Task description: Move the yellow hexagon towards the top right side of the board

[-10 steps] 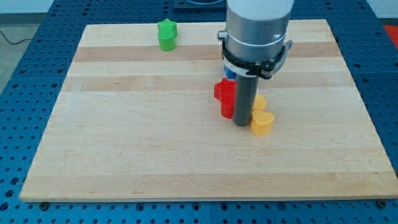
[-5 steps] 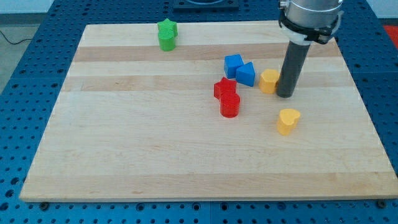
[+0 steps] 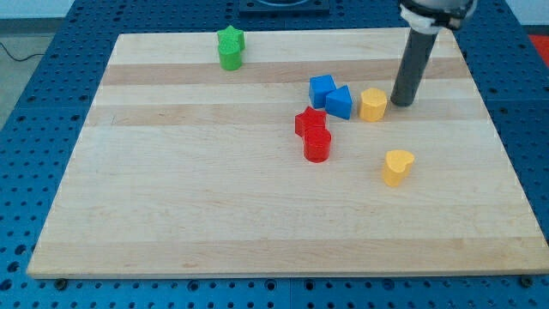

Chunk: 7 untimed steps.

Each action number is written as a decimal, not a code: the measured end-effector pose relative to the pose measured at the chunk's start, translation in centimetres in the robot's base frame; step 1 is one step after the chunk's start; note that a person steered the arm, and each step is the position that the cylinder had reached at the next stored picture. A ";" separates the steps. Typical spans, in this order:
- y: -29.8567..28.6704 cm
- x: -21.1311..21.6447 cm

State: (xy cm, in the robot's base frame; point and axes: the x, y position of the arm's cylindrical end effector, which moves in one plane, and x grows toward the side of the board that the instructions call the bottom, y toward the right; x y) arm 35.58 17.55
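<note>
Eight blocks on wooden board (image 3: pixel 171 215). Yellow hexagon (image 3: pixel 372 105) sits right of centre, upper half, touching or just beside blue blocks (image 3: pixel 330 96) on its left. My tip (image 3: pixel 401 102) rests on board just right of yellow hexagon, small gap visible, no contact. Rod carries no jaws; nothing held. Red blocks (image 3: pixel 314 134) stacked close together below blue pair. Yellow heart (image 3: pixel 397 166) lies apart, lower right. Green star (image 3: pixel 231 47) near top edge, left of centre.
</note>
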 end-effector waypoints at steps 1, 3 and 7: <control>0.0 0.4; -1.1 6.4; -5.0 -2.9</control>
